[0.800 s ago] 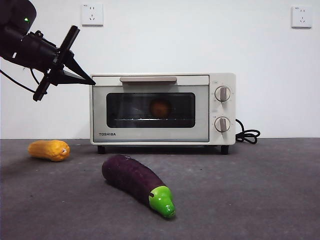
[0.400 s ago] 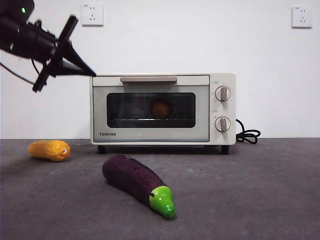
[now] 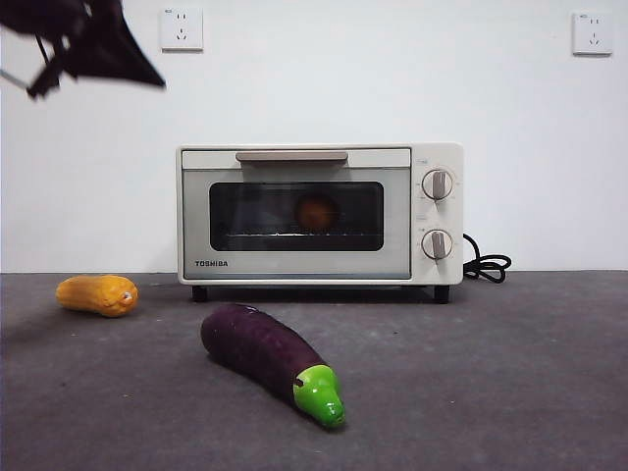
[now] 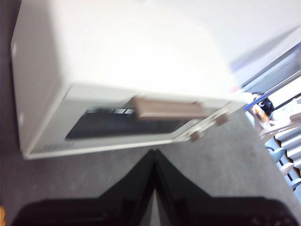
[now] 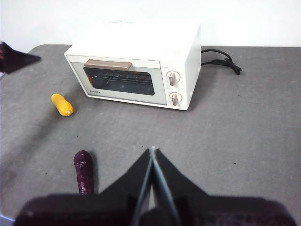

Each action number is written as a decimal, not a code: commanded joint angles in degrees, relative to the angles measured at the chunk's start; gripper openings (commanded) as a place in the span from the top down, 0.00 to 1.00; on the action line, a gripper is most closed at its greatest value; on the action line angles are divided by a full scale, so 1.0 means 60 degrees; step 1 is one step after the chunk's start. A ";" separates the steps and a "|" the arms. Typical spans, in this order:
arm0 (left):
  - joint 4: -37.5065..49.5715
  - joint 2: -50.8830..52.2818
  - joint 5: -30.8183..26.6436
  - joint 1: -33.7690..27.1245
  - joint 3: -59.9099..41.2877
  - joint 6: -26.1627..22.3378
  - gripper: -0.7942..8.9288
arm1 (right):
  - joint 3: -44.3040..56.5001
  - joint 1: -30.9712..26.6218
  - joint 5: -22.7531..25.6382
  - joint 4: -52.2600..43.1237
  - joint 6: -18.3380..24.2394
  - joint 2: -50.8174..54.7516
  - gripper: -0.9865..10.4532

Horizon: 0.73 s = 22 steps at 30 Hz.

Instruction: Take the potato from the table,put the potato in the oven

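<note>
Front view: potato (image 3: 316,212) sits inside the oven (image 3: 319,214), door shut, at the table's (image 3: 510,373) rear edge. My left gripper (image 4: 154,153), jaws pressed together and empty, hangs above the oven's left end; my right gripper (image 5: 153,149), likewise pinched empty, waits.

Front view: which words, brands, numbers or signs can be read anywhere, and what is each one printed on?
"TOSHIBA": on the oven door frame, lower left, below the window.
Small grey print by the two knobs: too small to read.
Tiny marks on the two wall sockets: unreadable.
Nothing else carries text.
</note>
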<state>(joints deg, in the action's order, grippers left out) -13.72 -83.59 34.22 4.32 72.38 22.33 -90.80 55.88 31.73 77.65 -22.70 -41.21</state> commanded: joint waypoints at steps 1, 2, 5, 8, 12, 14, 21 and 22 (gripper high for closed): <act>-0.0055 0.0834 0.0051 0.0058 -0.0015 -0.0244 0.93 | 0.0022 0.0015 0.0040 0.0215 0.0073 0.0036 0.91; -0.0113 0.1162 0.0044 0.0095 -0.0015 -0.0240 0.93 | 0.0022 0.0015 0.0044 0.0215 0.0098 0.0036 0.91; -0.0382 0.2113 0.0036 0.0211 -0.0015 -0.0244 0.93 | 0.0022 0.0015 0.0040 0.0219 0.0368 0.0036 0.91; -0.0812 0.3173 0.0025 0.0346 -0.0015 -0.0244 0.93 | 0.0022 0.0015 0.0036 0.0215 0.0594 0.0036 0.91; -0.1851 0.4685 -0.0616 0.0743 -0.0015 -0.0222 0.93 | 0.0022 0.0015 0.0033 0.0215 0.0568 0.0033 0.91; -0.2488 0.5421 -0.1144 0.1013 -0.0015 -0.0240 0.93 | 0.0022 0.0015 0.0036 0.0215 0.0568 0.0036 0.91; -0.5027 0.7854 -0.2765 0.1756 -0.0015 -0.0546 0.93 | 0.0022 0.0015 0.0040 0.0215 0.0568 0.0033 0.91; -0.5370 0.8164 -0.2885 0.1770 -0.0015 -0.0623 0.93 | 0.0022 0.0015 0.0040 0.0215 0.0572 0.0033 0.91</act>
<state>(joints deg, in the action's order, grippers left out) -44.47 -36.14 17.67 14.70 72.38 20.45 -90.80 55.88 31.73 77.65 -19.68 -41.21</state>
